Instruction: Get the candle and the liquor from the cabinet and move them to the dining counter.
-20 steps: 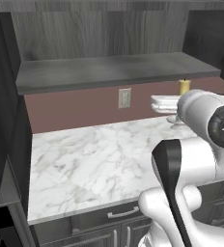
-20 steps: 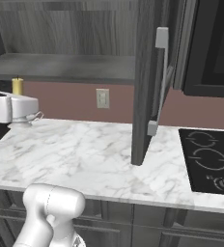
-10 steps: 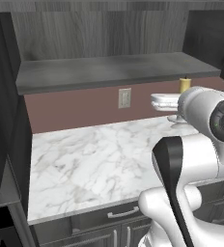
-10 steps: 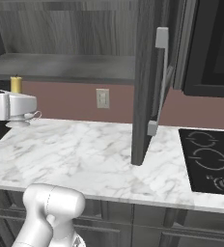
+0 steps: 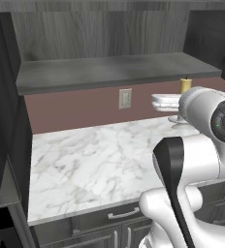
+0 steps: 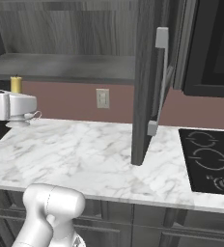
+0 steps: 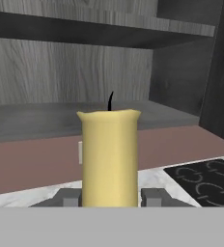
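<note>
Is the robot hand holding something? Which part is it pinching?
Yes, the gripper holds the candle, pinching it low on its sides, near the bottom.

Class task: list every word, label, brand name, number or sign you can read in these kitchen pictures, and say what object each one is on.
None: no readable text in any view.
Candle, held between the gripper fingers: plain, no label.
Wall outlet: blank plate.
Cooktop: ring outlines and small knob marks only, no legible figures.
Cabinet door: no lettering.
</note>
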